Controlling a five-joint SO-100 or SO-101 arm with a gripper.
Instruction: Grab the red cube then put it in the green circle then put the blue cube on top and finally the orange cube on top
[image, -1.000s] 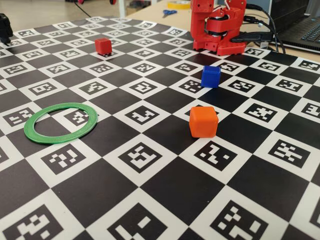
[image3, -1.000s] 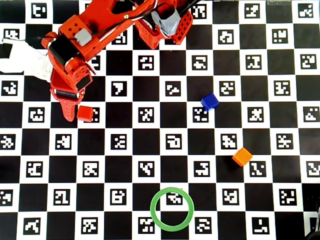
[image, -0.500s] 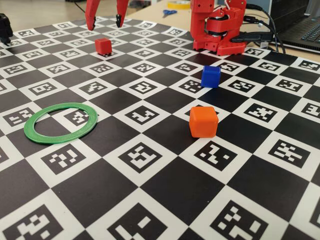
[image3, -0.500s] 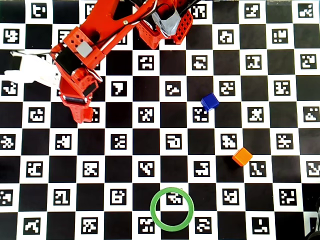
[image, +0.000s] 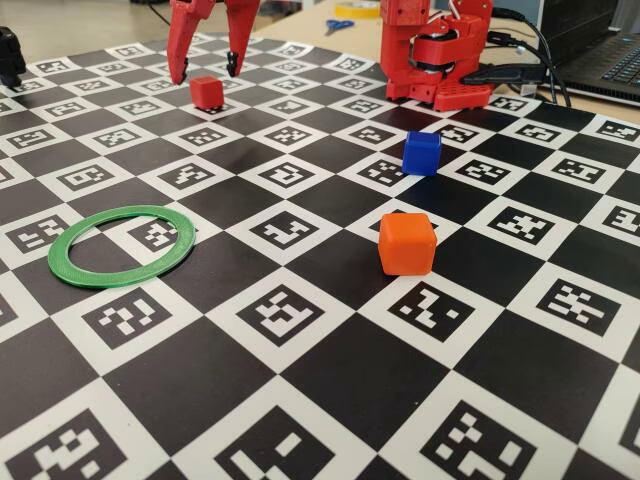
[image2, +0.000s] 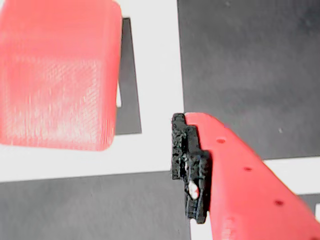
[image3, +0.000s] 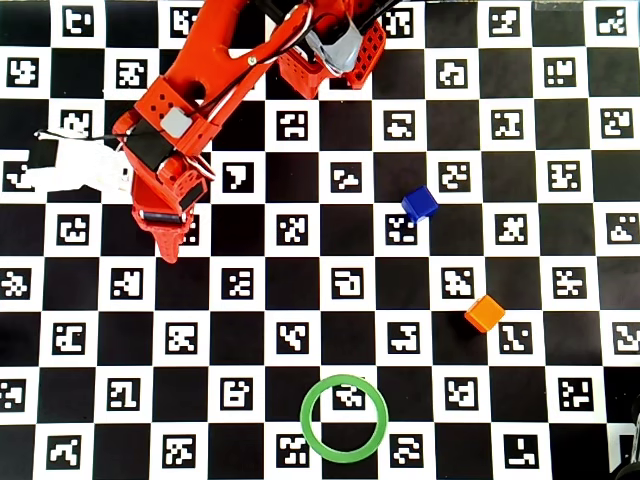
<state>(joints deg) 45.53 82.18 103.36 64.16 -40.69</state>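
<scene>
The red two-finger gripper (image: 206, 72) hangs spread wide, empty, its tips straddling the small matte red plastic cube (image: 207, 91), which the arm hides from overhead

Red printed arm (image3: 200, 90), black-padded claw (image: 206, 70)

Light was bright and even in all three views. In the fixed view the matte bright-orange plastic cube (image: 407, 243) cast only a soft shadow and stayed sharp, while the desk clutter far behind it blurred. The wrist view was overexposed: the small matte red plastic cube (image2: 57, 75) looked washed-out pink and soft.
</scene>
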